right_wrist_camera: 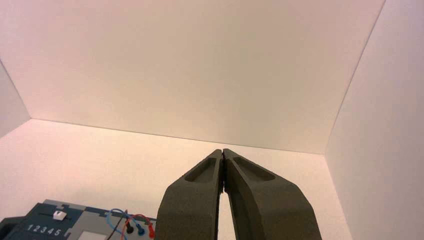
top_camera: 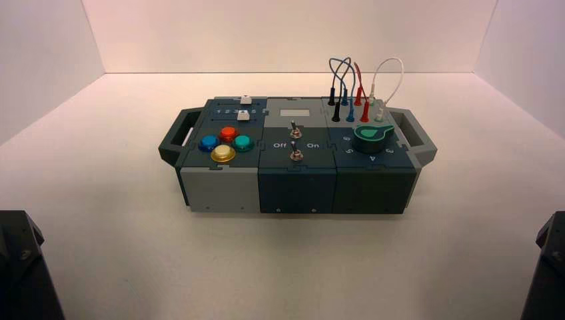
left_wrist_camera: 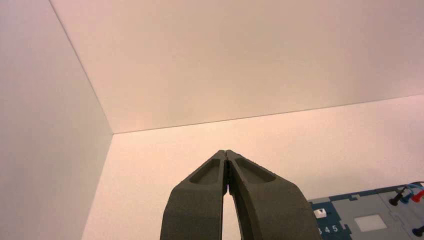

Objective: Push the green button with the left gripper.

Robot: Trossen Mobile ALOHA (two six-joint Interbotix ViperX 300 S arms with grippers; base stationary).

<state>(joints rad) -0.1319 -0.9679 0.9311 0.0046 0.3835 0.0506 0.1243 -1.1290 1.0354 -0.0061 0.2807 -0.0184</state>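
Teal-green button [top_camera: 242, 142] lies well ahead of my clenched left gripper [left_wrist_camera: 227, 152]; its stiff dome should take a centred tip press.

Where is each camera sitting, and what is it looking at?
High view: above and behind the arms, looking down at the box; both parked arms show only at the bottom corners.
Left wrist view: on the left arm, facing the far wall; the shut left gripper fills the front.
Right wrist view: on the right arm, facing the far wall; the shut right gripper fills the front.
Shared: all three views show the box's plugged wires.
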